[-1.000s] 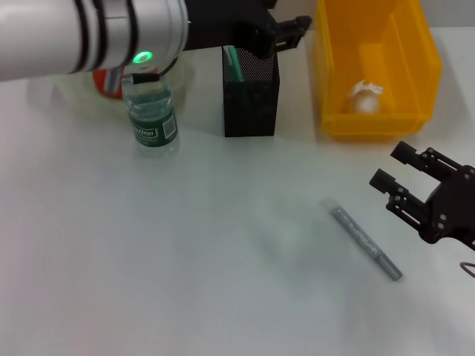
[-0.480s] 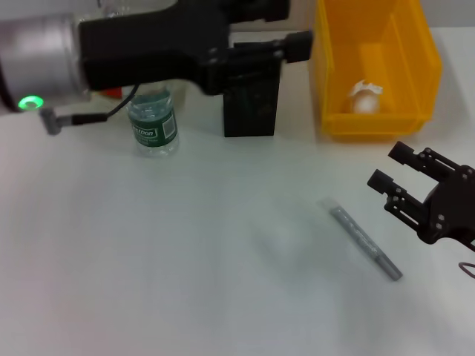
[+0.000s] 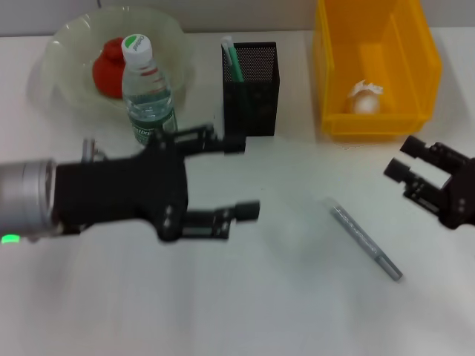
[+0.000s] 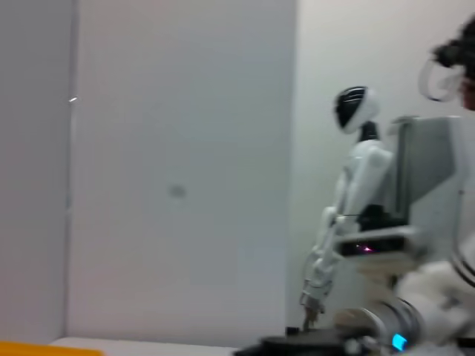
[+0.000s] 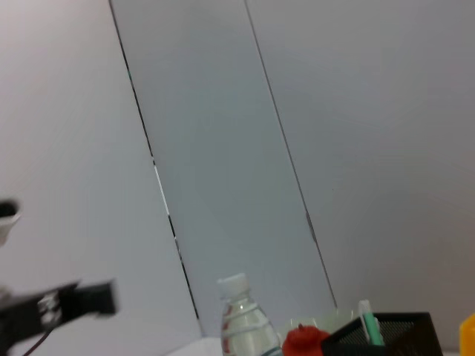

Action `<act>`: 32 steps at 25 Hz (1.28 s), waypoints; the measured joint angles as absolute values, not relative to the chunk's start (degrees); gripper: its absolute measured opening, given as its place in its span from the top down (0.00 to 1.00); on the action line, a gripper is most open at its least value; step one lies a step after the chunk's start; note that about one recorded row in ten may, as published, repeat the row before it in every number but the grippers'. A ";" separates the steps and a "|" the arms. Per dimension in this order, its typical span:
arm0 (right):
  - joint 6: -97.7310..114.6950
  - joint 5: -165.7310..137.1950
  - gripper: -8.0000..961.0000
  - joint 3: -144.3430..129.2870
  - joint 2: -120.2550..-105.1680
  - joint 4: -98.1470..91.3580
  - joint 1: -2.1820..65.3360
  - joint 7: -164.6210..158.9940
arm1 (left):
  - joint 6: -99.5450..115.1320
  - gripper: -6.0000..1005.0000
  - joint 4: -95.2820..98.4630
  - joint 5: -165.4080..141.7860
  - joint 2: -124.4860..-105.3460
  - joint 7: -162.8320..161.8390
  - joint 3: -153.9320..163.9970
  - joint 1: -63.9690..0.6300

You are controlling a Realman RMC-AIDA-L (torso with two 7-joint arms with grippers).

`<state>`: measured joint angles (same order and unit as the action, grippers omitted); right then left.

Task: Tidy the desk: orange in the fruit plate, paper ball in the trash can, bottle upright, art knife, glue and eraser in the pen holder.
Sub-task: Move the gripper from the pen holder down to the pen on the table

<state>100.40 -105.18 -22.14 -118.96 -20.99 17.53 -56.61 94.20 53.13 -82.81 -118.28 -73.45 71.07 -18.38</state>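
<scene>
Left tool: the left tool [image 3: 239, 176] is spread wide with nothing in it. It hangs over the middle of the table [image 3: 260, 311], in front of the bottle and the pen holder. One finger [image 3: 211, 139] sits near the foot of the pen holder. The other finger [image 3: 226, 215] points out over bare table.
Right tool: the right tool [image 3: 415, 169] is partly open with nothing in it too. It sits at the right edge of the head view, and part of it is cut off there.
Glue: the glue [image 3: 365, 240] lies flat and slanted on the table, between the two tools and nearer the right one. Nothing touches it.
Pen holder: the pen holder [image 3: 251, 90] stands at the back. The art knife [image 3: 232, 61] pokes out of its top, at the corner nearest the bottle. Most of the knife is hidden inside.
Eraser: I cannot see it anywhere.
Bottle: the bottle [image 3: 148, 87] stands up straight, just in front of the fruit plate. Its foot is hidden behind the left tool.
Orange: the orange [image 3: 110, 69] lies in the fruit plate [image 3: 67, 63], partly hidden by the bottle.
Paper ball: the paper ball [image 3: 364, 98] lies in the trash can [image 3: 334, 59], at the back right.
Open room: the front of the table is bare, and so is the space around the glue.
</scene>
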 joint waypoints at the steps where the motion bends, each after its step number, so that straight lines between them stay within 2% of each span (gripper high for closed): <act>1: 100.94 -105.53 0.42 -22.56 -119.02 -23.45 17.66 -59.97 | 96.65 0.18 50.53 -82.81 -118.25 -69.00 70.99 -17.28; 6: 104.83 -107.00 0.42 -26.69 -118.94 -41.32 18.96 -81.28 | 97.36 0.19 44.68 -82.78 -118.20 -66.34 70.70 -15.71; 9: 105.92 -112.65 0.42 -31.75 -118.15 -54.19 21.66 -97.51 | 97.24 0.19 41.33 -83.37 -118.18 -64.14 70.69 -15.56; 14: 108.71 -123.99 0.42 -36.71 -117.23 -67.14 29.44 -119.68 | 97.22 0.19 38.64 -84.00 -118.37 -60.47 70.65 -15.39; 20: 113.76 -138.26 0.42 -45.16 -114.46 -67.51 41.57 -136.02 | 97.20 0.19 37.96 -84.09 -118.33 -60.29 70.68 -15.36; 21: 114.43 -142.18 0.42 -47.51 -114.11 -65.92 45.32 -139.68 | 97.11 0.19 37.95 -84.10 -118.35 -60.28 70.78 -15.35; 25: 113.22 -148.17 0.42 -52.10 -114.55 -63.85 49.74 -144.47 | 96.91 0.19 37.92 -84.11 -118.41 -60.03 70.94 -15.34; 26: 112.23 -151.83 0.42 -55.31 -115.25 -61.88 51.92 -146.59 | 96.63 0.19 37.83 -84.11 -118.47 -59.62 71.00 -15.33; 27: 112.23 -151.83 0.42 -55.31 -115.25 -61.88 51.92 -146.59 | 96.63 0.19 37.83 -84.11 -118.47 -59.62 71.00 -15.33; 29: 110.61 -156.23 0.43 -58.32 -116.78 -59.27 54.48 -148.49 | 96.49 0.19 37.74 -84.12 -118.48 -59.34 71.10 -15.32; 30: 110.61 -156.23 0.43 -58.32 -116.78 -59.27 54.48 -148.49 | 96.49 0.19 37.74 -84.12 -118.48 -59.34 71.10 -15.32; 32: 109.60 -158.74 0.43 -59.90 -117.89 -57.80 55.68 -149.24 | 96.38 0.19 37.63 -84.12 -118.48 -59.01 71.11 -15.32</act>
